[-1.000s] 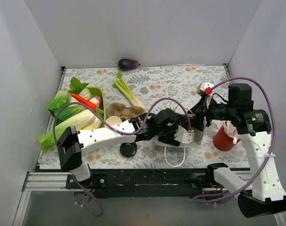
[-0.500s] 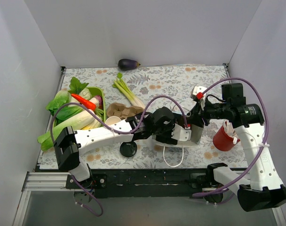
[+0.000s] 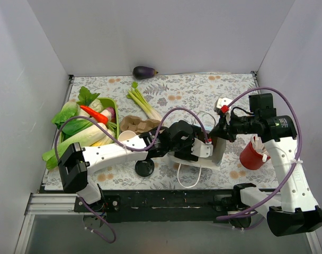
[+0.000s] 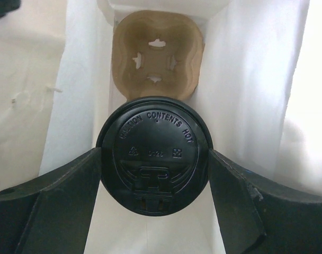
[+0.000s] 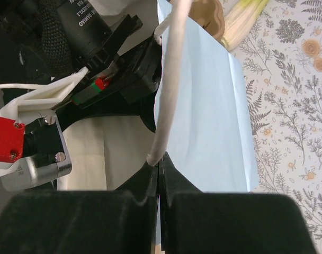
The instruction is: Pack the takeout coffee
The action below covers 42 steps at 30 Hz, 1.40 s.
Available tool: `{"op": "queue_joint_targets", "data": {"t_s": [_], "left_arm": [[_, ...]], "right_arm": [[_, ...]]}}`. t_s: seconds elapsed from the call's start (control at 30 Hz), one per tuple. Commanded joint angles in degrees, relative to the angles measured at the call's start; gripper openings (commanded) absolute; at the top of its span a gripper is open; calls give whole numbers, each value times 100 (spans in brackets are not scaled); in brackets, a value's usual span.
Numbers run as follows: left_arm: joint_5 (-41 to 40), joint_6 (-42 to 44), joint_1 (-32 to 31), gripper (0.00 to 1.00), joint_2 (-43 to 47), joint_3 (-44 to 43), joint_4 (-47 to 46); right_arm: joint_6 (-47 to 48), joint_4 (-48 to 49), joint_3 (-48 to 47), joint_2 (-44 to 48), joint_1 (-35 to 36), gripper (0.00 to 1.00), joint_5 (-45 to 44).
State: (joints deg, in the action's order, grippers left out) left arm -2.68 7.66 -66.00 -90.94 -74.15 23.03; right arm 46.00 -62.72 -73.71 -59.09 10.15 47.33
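The takeout coffee [image 4: 154,151] shows its black dome lid from above in the left wrist view. My left gripper [image 4: 154,164] is shut on it, a finger pressed to each side of the lid. The cup hangs inside a white paper bag [image 4: 246,79], above a cardboard cup carrier [image 4: 157,53] at the bag's bottom. In the top view the left gripper [image 3: 202,148] reaches into the bag [image 3: 219,151] and hides the cup. My right gripper [image 5: 159,165] is shut on the bag's white cord handle [image 5: 169,79] at the rim.
A red cup [image 3: 252,153] stands right of the bag. A loose black lid [image 3: 144,168], a lidless white cup [image 3: 128,136] and a second carrier [image 3: 140,125] lie to the left. A green tray of vegetables [image 3: 110,103], spring onions [image 3: 142,100] and an aubergine [image 3: 144,72] lie beyond.
My right gripper has come down and closed on the bag's handle. The left gripper has shifted slightly left with the cup.
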Motion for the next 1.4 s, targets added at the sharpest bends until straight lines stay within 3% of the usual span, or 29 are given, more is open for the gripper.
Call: {"op": "queue_joint_targets", "data": {"t_s": [0.0,0.17,0.53,0.9,1.37], "left_arm": [[-409,113,87,0,471,172,-526],[-391,34,192,0,551,305,-703],[-14,-19,236,0,296,279,-1010],[935,-291,359,0,472,383,-1063],[734,85,439,0,252,638,-1187]], "right_arm": [[-319,-443,-240,126,4,1,268],[-1074,-162,-152,328,31,1,136],[-1163,-302,-56,196,40,1,514],[-1585,-39,-3,91,31,1,409],[-1506,-223,-3,38,31,1,760]]}}
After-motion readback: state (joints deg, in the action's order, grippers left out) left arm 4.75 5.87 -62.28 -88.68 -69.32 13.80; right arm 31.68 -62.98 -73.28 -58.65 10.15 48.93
